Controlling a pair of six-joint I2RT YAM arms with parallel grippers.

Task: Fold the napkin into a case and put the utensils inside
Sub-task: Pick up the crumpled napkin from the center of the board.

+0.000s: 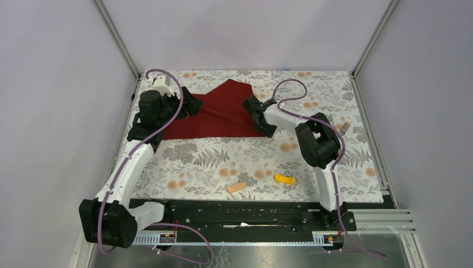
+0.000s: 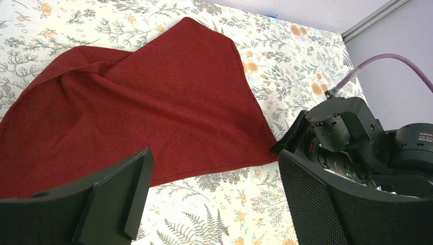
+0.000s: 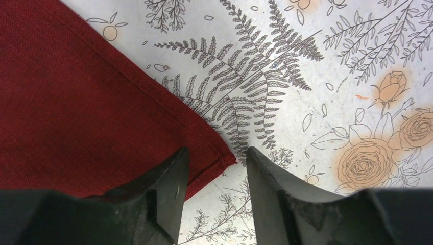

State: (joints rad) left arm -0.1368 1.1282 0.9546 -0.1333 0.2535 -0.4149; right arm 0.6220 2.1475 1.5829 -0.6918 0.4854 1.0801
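The dark red napkin [image 1: 223,111] lies spread at the back of the table, its left part rumpled [image 2: 153,102]. My right gripper [image 1: 262,121] sits low at the napkin's near right corner [image 3: 219,159]. It [image 3: 217,153] is open, with a narrow gap between its fingers. The left fingertip [image 3: 171,173] rests over the cloth and the corner pokes into that gap. My left gripper [image 1: 187,105] hovers at the napkin's left side. Wide open [image 2: 214,191], it holds nothing. The utensils [image 1: 341,127] lie near the right edge, partly behind my right arm.
A tan block [image 1: 236,187] and a yellow block [image 1: 285,179] lie on the floral tablecloth [image 1: 212,162] toward the front. Metal frame posts and grey walls close in the back and sides. My right arm's wrist [image 2: 347,138] shows close by in the left wrist view.
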